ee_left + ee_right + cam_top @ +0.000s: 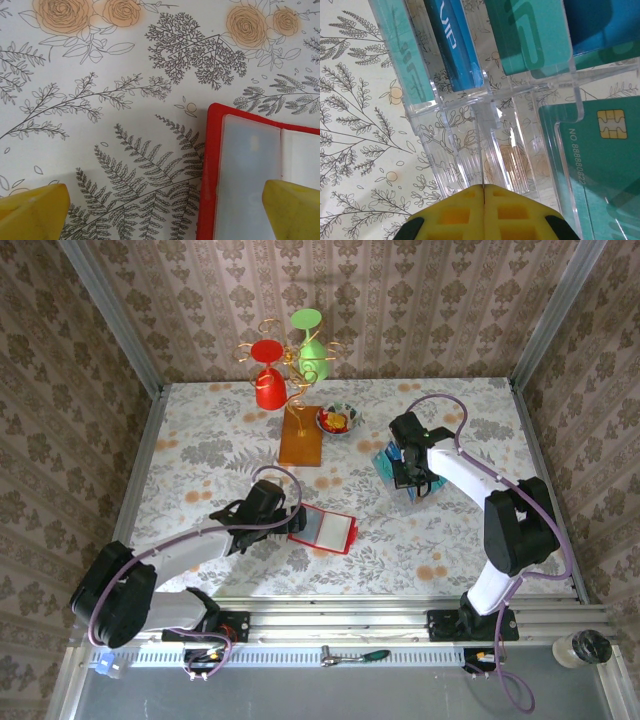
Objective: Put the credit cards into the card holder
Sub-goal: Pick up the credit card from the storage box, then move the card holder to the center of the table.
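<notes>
Barely begun: the credit cards [535, 40] stand in the clear rack [470, 150] by the right claw [484, 200], closed tight, while the left claw [165, 200], spread wide, hovers over the open, seemingly empty card holder [240, 175].

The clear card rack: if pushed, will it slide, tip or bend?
The rack looks like rigid moulded plastic, so it probably will not bend. Its thin walls suggest it is light, so on the smooth tablecloth it would likely slide. The cards seem to sit loose in its slots and might shake.
</notes>
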You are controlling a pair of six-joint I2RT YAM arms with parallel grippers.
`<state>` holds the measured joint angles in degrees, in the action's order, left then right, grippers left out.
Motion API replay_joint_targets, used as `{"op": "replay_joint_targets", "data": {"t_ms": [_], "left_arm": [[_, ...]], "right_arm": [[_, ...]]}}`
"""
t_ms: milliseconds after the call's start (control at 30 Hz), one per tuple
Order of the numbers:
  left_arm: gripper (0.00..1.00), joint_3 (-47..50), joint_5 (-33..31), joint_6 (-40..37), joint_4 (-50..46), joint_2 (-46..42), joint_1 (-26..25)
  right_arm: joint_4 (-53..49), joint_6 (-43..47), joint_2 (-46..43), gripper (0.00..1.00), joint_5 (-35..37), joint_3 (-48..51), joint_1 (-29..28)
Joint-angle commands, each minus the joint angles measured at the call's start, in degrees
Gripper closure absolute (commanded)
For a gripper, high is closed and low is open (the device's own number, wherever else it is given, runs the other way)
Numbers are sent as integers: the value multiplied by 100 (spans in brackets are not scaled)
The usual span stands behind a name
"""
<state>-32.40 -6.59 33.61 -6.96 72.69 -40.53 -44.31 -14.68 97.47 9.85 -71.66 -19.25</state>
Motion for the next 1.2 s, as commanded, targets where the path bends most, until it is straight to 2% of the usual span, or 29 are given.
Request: {"op": "replay_joint_targets", "data": {"t_ms": [0, 500, 800, 1167], "left_arm": [[0, -204, 168, -165, 86, 121, -47], [0, -691, 457, -302, 251, 794, -350], [0, -878, 243, -138, 182, 1123, -757], [0, -830, -46, 261, 62, 1092, -1365]], "right_arm": [[-85, 115, -132, 100, -131, -106, 21], [-87, -173, -1303, 100, -681, -64, 24], [37, -376, -1940, 100, -966, 402, 31], [178, -500, -2202, 100, -1342, 640, 61]]}}
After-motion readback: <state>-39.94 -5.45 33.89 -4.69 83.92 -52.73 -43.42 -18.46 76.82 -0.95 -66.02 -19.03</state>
